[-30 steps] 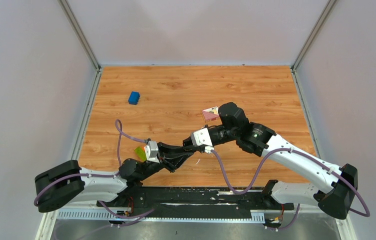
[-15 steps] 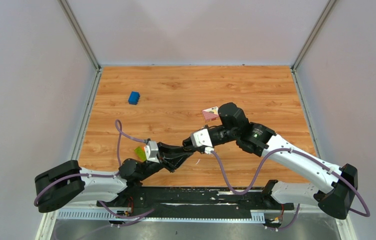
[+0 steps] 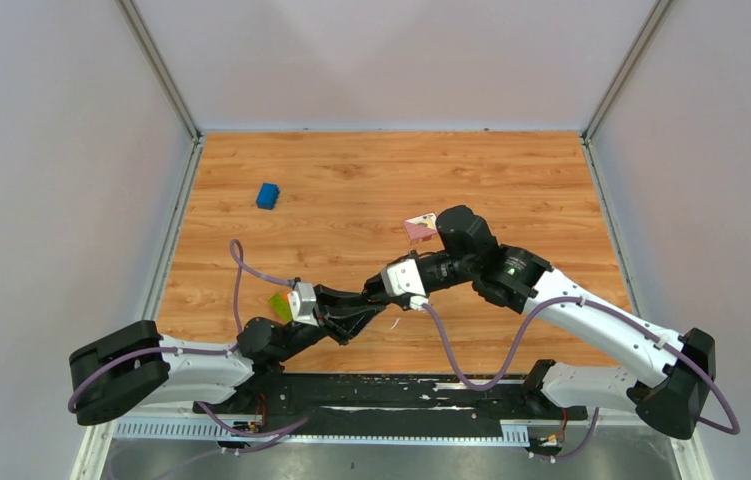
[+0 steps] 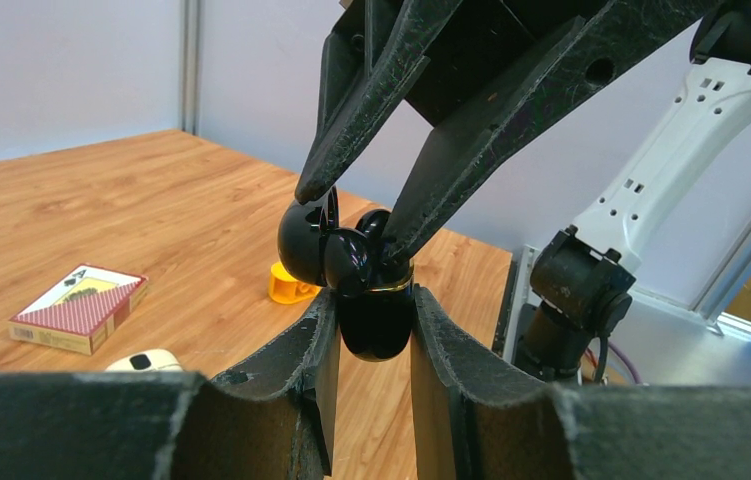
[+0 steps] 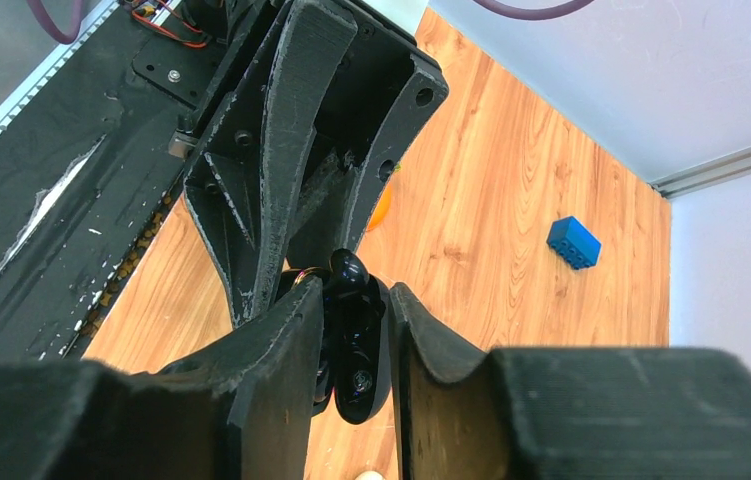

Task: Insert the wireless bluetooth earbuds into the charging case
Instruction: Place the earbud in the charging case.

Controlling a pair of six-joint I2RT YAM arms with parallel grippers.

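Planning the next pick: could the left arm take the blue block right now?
Probably not: the left gripper is shut on the black charging case, with the right gripper flanking its top. The way to the blue block looks free, but the hand is full.

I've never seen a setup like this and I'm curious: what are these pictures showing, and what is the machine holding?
It is two robot arms bolted at the near edge of a wooden table. One picture looks down from above; the other two come from cameras on each wrist, so each shows its own fingers at the bottom. The left hand clamps a glossy black charging case with its lid open. The right hand has its fingers at the case's open top; whether it grips anything I cannot tell. On the table lie a blue block, a playing-card box and a yellow ring.
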